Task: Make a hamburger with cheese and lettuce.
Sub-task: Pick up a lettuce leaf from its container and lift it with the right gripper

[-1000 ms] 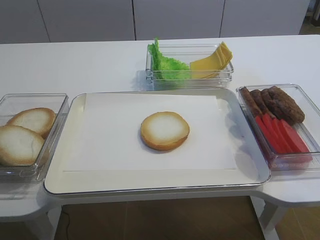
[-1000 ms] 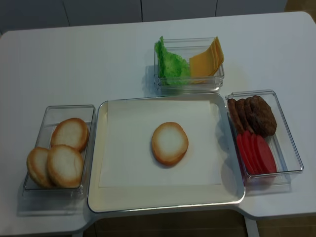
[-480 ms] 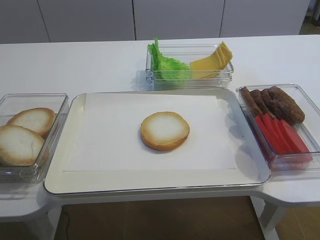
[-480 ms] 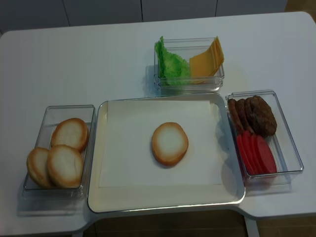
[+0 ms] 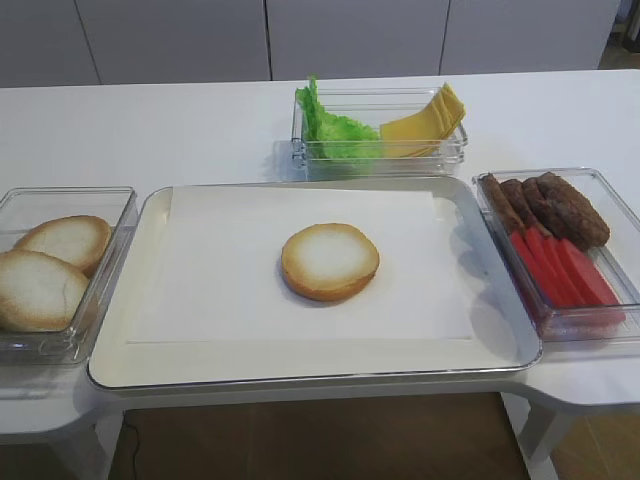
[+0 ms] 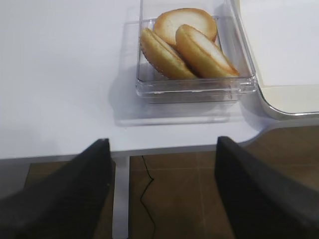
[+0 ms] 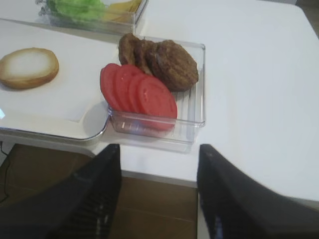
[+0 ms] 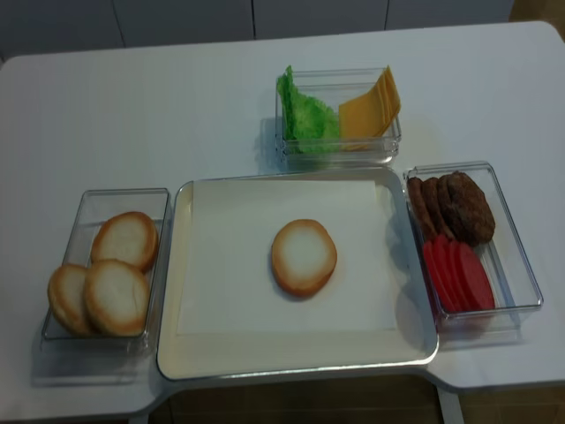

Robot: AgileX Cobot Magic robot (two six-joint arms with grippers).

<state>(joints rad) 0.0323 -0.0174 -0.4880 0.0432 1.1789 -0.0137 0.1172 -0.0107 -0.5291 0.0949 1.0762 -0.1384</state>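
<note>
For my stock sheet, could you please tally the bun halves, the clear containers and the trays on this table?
Bun halves: 4 (1 on the paper, 3 in the left container)
Clear containers: 3 (left, back, right)
Trays: 1
Total: 8

You have a white tabletop (image 8: 132, 106) carrying a large white metal-rimmed tray (image 8: 172, 291) at its front edge. Around that tray sit three clear plastic bins: one to its left (image 8: 88, 201), one behind (image 8: 335, 79), one right (image 8: 521, 265).
</note>
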